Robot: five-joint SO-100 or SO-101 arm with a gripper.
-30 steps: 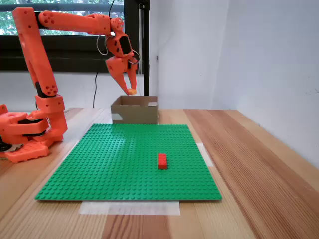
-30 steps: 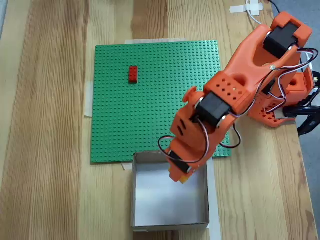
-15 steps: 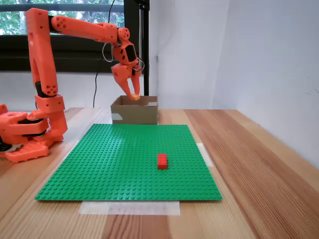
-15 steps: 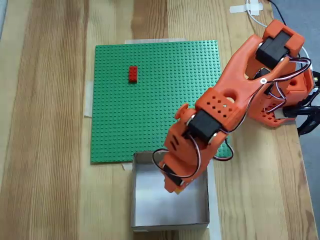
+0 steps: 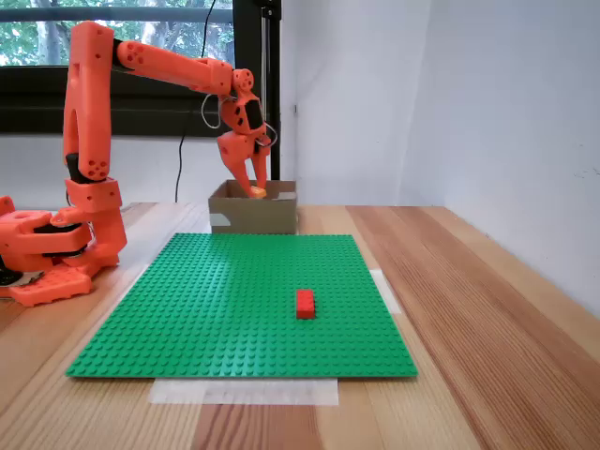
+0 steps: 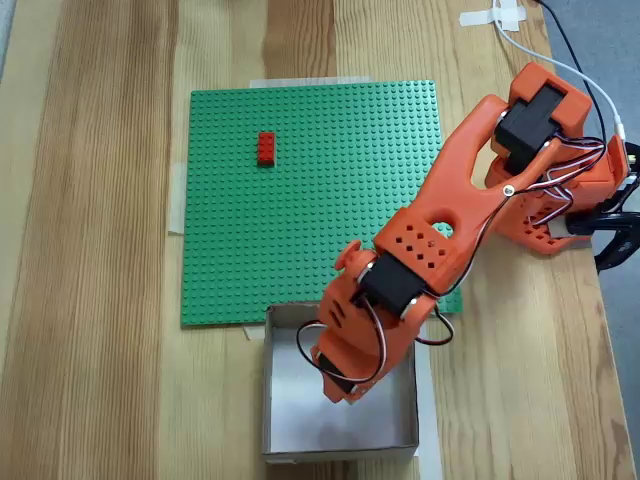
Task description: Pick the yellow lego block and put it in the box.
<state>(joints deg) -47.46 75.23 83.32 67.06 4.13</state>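
A wooden table (image 5: 487, 309) carries a green studded baseplate (image 5: 244, 300), taped down at its edges, with the orange arm (image 5: 89, 141) based at the left in the side-on fixed view and at the right in the fixed view from above. The arm reaches across to the box (image 5: 253, 208), a low brown cardboard container standing just beyond the far edge of the baseplate; from above the box (image 6: 290, 440) shows a pale floor and sits against the plate's lower edge. The gripper (image 5: 253, 190) points straight down over the box opening, its tips at about rim height, and pinches the yellow lego block (image 5: 256, 192) between them, so the block hangs inside the box mouth rather than resting on the floor. From above, the gripper (image 6: 345, 392) is largely hidden beneath the wrist and its looping wires, and the block cannot be made out there. A red brick (image 5: 306, 303) sits on the baseplate, well apart from the box.
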